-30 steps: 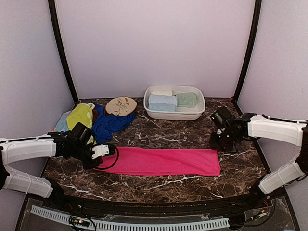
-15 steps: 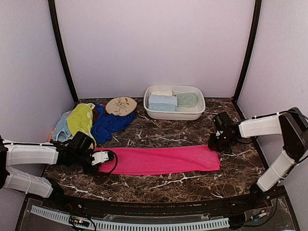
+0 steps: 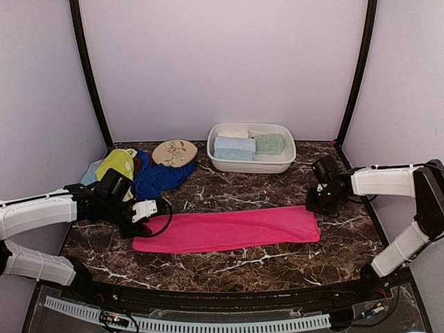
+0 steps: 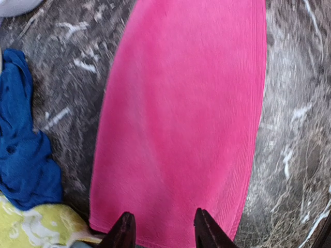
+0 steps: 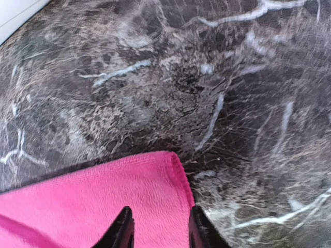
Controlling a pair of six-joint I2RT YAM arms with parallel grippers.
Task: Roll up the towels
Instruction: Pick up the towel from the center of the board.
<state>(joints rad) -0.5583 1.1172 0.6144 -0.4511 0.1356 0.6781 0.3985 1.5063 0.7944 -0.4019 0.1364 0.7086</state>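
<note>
A hot pink towel (image 3: 229,229) lies flat as a long strip across the front of the table. My left gripper (image 3: 154,216) hovers over its left end, fingers apart and empty, with pink towel (image 4: 181,119) showing between them (image 4: 163,230). My right gripper (image 3: 316,206) is open over the strip's far right corner (image 5: 155,186), its fingertips (image 5: 124,227) just above the cloth. A pile of loose towels lies at the back left: yellow-green (image 3: 118,164), royal blue (image 3: 158,179), pale blue (image 3: 90,173) and a bit of brown (image 3: 141,163).
A white plastic basin (image 3: 284,165) at the back centre holds rolled towels, pale blue (image 3: 234,148) and mint (image 3: 269,143). An oval beige floral disc (image 3: 174,152) leans by the pile. Black corner posts and pale walls enclose the dark marble table (image 3: 243,191).
My left gripper has moved a little farther back over the towel's left end. My right gripper shifted slightly at the right corner. The pink strip now lies a bit more slanted.
</note>
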